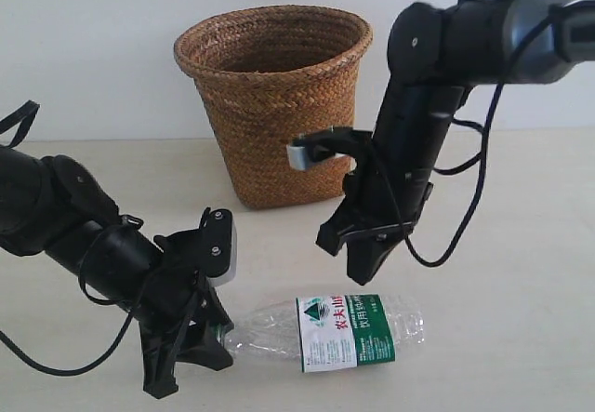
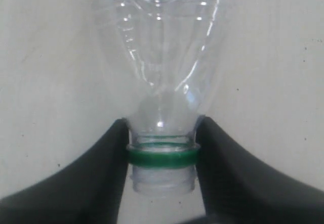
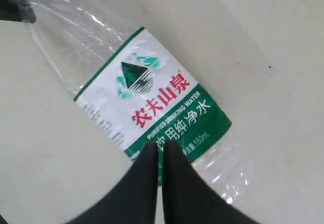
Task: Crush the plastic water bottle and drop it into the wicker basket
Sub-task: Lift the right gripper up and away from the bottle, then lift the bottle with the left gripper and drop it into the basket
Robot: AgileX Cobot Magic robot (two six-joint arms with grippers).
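Observation:
The plastic water bottle (image 1: 330, 331) lies on its side on the table, capless, label up, its body already crushed flat. My left gripper (image 1: 223, 338) is shut on its neck; in the left wrist view both black fingers (image 2: 106, 168) press the green neck ring (image 2: 162, 157) of the bottle (image 2: 162, 57). My right gripper (image 1: 358, 272) hangs just above the bottle's labelled middle, shut with nothing between its fingers. In the right wrist view its tips (image 3: 160, 145) sit over the green band of the label (image 3: 152, 107). The wicker basket (image 1: 272, 105) stands upright behind.
The pale tabletop (image 1: 521, 272) runs to a white wall at the back. The basket stands at the rear middle, right beside the right arm's elbow (image 1: 418, 40). Cables (image 1: 465, 207) loop off the right arm.

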